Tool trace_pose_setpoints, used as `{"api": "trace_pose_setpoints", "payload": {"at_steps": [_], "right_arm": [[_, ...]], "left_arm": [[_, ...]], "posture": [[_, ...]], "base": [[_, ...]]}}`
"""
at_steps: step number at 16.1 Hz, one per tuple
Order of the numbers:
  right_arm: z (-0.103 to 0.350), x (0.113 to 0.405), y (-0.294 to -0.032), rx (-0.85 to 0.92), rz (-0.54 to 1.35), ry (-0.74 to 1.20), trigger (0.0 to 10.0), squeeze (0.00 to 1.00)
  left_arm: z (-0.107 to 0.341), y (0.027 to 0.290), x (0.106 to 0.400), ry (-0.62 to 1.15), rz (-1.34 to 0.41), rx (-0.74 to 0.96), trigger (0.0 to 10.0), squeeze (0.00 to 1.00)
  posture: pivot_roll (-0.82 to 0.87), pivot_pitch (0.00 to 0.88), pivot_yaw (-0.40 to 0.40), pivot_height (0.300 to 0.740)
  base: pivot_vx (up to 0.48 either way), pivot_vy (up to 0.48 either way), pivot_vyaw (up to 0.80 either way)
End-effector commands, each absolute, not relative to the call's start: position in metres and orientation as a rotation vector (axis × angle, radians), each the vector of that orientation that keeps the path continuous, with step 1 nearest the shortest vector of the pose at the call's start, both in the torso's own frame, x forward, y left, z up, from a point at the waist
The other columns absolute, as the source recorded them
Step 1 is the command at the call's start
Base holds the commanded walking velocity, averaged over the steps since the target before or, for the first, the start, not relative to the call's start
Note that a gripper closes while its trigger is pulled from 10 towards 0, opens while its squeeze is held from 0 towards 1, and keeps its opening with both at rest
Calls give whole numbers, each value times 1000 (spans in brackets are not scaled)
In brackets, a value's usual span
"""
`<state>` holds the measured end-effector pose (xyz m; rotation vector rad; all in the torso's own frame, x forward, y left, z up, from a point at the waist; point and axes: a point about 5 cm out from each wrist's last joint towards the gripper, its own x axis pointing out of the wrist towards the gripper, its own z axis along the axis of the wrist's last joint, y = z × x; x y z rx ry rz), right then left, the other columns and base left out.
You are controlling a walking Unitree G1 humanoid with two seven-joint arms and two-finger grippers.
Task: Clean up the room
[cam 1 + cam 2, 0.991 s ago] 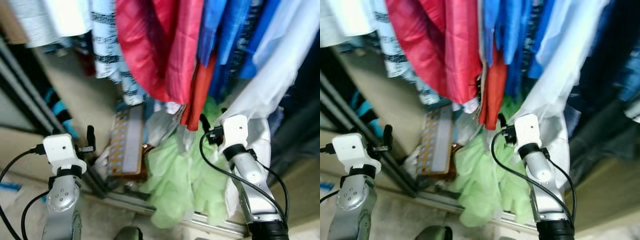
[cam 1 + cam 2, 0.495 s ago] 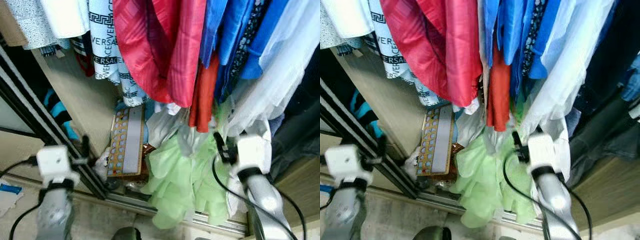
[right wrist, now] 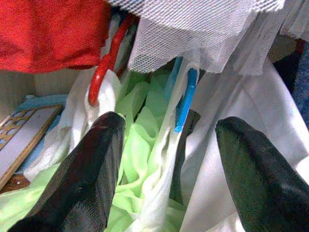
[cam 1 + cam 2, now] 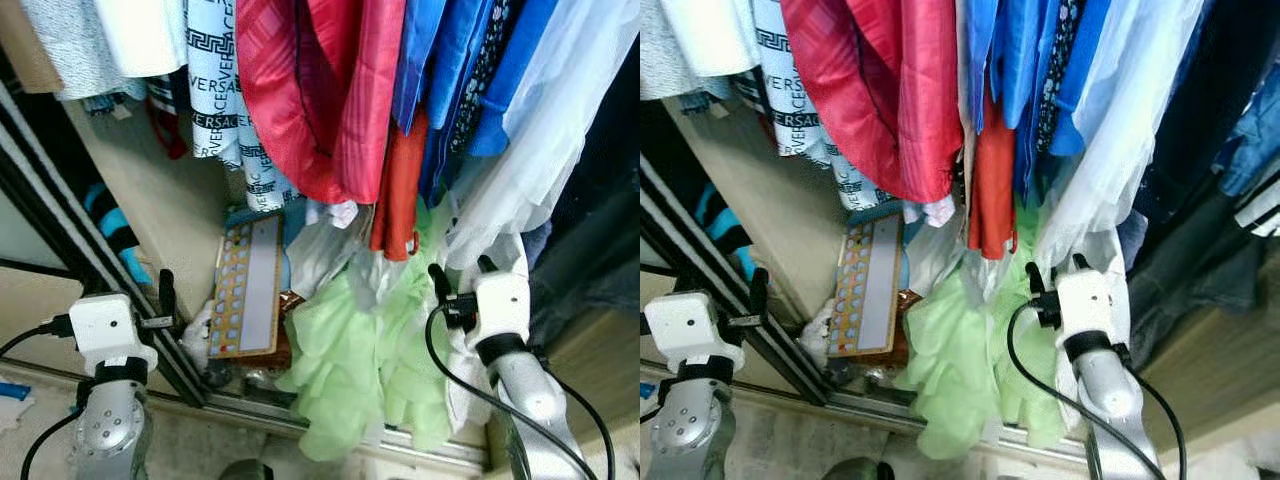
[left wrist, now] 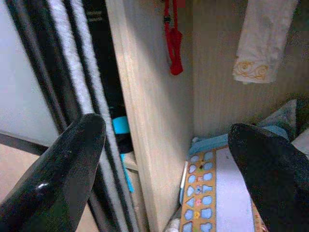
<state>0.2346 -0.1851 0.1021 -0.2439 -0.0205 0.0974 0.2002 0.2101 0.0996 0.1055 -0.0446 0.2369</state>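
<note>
Pale green crumpled fabric (image 4: 345, 375) lay heaped on the wardrobe floor beneath hanging red garments (image 4: 320, 90); the right claw (image 3: 164, 164) gaped beside it, the left claw (image 5: 164, 159) spread by the sliding-door track (image 4: 175, 365).

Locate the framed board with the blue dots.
In the left eye view the framed board leans on the closet floor left of centre, between the wooden side panel and the green fabric pile.

Red garment (image 4: 320, 90) glossy satin-like cloth; green fabric (image 4: 350, 370) sheer, matt; wardrobe panel (image 5: 159, 111) matt wood grain.
</note>
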Motion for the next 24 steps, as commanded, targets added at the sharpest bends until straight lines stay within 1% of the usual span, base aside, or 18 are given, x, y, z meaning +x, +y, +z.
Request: {"api": "trace_pose_setpoints", "payload": {"at_steps": [1,3,5,9,16,20,24], "right_arm": [[104,240,-183,-234,112,-34,10000,0],[106,244,-178,-249,138,-47,10000,0],[109,246,-173,-266,159,-66,10000,0],[106,244,-175,-231,137,-48,10000,0],[105,244,-176,-227,129,-46,10000,0],[106,248,-171,-229,171,-51,10000,0],[110,254,-167,-228,185,-68,10000,0]], "left_arm": [[103,209,202,-59,239,119,10000,0],[102,208,204,-56,239,116,10000,0],[101,207,205,-56,235,117,10000,0],[104,204,209,-65,229,114,10000,0],[104,201,216,-71,216,102,10000,0],[102,205,214,-59,256,90,10000,0],[102,205,215,-63,248,95,10000,0]], "posture": [[-46,0,0,740],[-47,0,0,740],[-47,0,0,740],[-48,0,2,740],[-63,0,8,740],[-58,0,4,740],[-58,0,4,740]], "base": [[0,0,0],[0,0,0],[0,0,597],[0,0,0],[0,0,-751],[0,0,0],[0,0,0]]}}
